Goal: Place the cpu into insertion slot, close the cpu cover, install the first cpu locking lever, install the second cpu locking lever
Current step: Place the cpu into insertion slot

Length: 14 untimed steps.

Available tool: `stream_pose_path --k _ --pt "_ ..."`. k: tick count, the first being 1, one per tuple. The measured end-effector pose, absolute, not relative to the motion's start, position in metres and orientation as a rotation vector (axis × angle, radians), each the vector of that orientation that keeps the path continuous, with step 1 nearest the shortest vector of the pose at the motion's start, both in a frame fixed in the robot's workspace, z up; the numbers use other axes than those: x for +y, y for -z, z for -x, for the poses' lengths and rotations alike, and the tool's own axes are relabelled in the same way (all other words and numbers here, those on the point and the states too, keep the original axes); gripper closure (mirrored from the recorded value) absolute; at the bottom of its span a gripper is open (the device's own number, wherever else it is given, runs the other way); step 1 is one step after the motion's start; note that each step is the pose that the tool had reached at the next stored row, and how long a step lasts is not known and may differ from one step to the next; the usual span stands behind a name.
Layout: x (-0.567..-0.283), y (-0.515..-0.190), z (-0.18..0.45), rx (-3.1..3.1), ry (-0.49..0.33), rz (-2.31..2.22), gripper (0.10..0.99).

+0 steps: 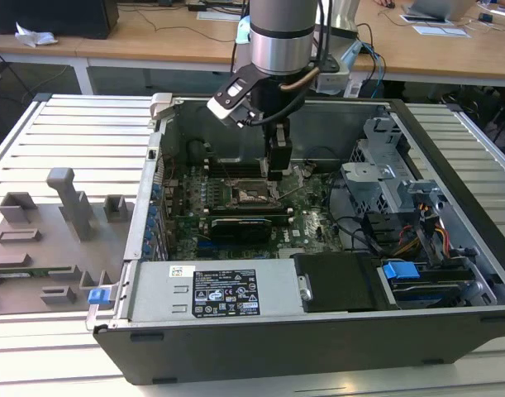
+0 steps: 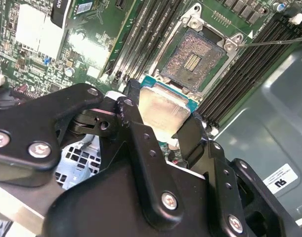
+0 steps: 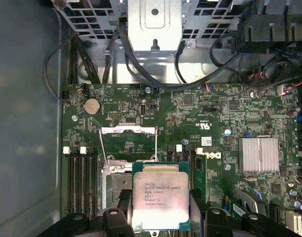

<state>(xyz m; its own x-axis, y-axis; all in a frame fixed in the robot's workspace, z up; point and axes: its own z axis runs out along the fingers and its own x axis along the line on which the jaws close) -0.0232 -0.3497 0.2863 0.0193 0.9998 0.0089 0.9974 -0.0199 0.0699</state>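
1. Silvery-grey cpu (image 3: 160,195) clamped by two opposite edges between the black fingers (image 3: 123,205) of the gripper (image 3: 160,210), metal top up and level. Hangs just above the motherboard (image 3: 230,123), not seated.
2. Insertion slot (image 2: 194,61) bare, pale pin field exposed. Lies close beside the held chip in the second wrist view and sits at the centre of the exterior view, beneath the arm's tool.
3. Cpu cover (image 3: 128,131) raised on its hinge, window clear of the socket. One thin locking lever (image 2: 274,42) swung out and unlatched.
4. Judged from this: first step underway, none finished. Seating the chip, closing the cover and fastening both levers all left to do.
5. Tight at the edges: black memory slots (image 2: 249,69) hard against the socket on both flanks, grey case panel (image 2: 269,128) near one side, raised cover along another. Open room only from straight above.
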Motion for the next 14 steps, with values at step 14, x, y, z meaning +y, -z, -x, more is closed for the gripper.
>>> stream_pose_path --k 14 --pt "-0.3497 -0.2859 0.0232 2.042 -0.080 -2.323 0.541"
